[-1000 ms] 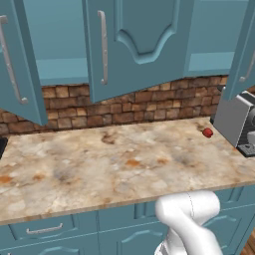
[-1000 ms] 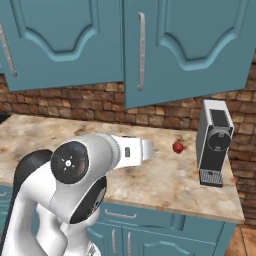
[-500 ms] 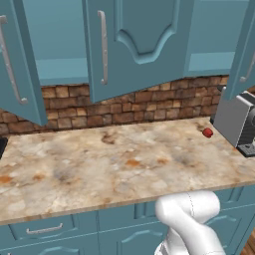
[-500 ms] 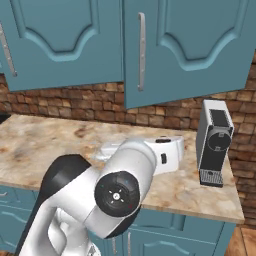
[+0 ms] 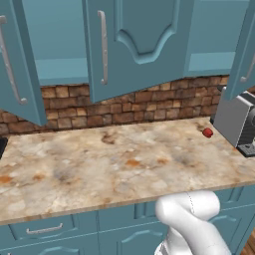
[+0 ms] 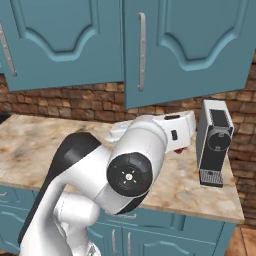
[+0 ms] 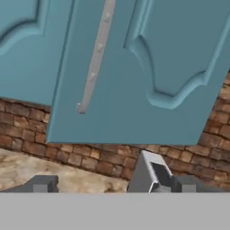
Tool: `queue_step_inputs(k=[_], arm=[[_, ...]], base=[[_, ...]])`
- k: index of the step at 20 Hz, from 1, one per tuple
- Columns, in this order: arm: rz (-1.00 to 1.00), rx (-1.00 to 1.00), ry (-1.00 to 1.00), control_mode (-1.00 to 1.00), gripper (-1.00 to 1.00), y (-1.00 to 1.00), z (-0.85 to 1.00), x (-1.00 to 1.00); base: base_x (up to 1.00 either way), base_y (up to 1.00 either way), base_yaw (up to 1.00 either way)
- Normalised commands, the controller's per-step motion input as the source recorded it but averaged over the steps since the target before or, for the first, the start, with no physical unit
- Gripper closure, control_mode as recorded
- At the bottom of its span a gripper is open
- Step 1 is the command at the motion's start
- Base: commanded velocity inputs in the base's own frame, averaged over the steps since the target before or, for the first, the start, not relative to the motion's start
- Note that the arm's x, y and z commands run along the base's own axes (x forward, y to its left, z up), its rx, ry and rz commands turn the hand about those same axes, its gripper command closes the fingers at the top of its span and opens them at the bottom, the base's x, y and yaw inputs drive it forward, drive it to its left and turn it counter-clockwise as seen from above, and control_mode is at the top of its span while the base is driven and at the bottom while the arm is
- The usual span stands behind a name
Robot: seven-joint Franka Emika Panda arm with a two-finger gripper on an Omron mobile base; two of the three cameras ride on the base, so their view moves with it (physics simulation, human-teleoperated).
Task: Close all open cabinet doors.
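Observation:
Three teal cabinet doors hang ajar over the counter: a left door (image 5: 20, 64), a middle door (image 5: 134, 45) with a silver bar handle (image 5: 103, 47), and a right door (image 5: 246, 50) at the frame's edge. From the right base view the right door juts out above the arm's white hand (image 6: 177, 131). My gripper (image 7: 114, 184) is open, its fingertips (image 7: 42, 184) far apart with nothing between them. It sits below and in front of the right door, apart from the door and its handle (image 7: 96, 54).
A grey coffee machine (image 6: 215, 142) stands on the marble counter (image 5: 99, 164) at the right, just beyond the hand. A small red thing (image 5: 207, 132) lies beside it. A brick backsplash (image 5: 139, 104) runs behind, and teal drawers (image 5: 45, 230) sit below the counter edge.
The arm has swung to the right, carrying the hand across the counter toward the coffee machine. The doors hang as before and the gripper stays open.

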Motion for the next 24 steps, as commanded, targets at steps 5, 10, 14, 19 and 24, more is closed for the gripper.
queue_step_inputs(k=[5,10,14,19,24], arm=[[0.02,-0.14,-0.09,-1.00,-1.00,0.00,0.31,0.28],[0.10,-0.11,-0.08,-1.00,-1.00,0.00,0.06,0.43],[0.15,-0.05,-0.02,-1.00,-1.00,0.00,0.00,0.62],[0.16,-0.02,0.00,-1.00,-1.00,0.00,0.00,0.68],[0.10,0.00,0.00,-1.00,-1.00,0.00,0.02,0.69]], base=[[0.00,0.00,0.00],[0.00,0.00,0.00],[0.00,0.00,0.00],[0.00,0.00,0.00],[0.00,0.00,0.00]])
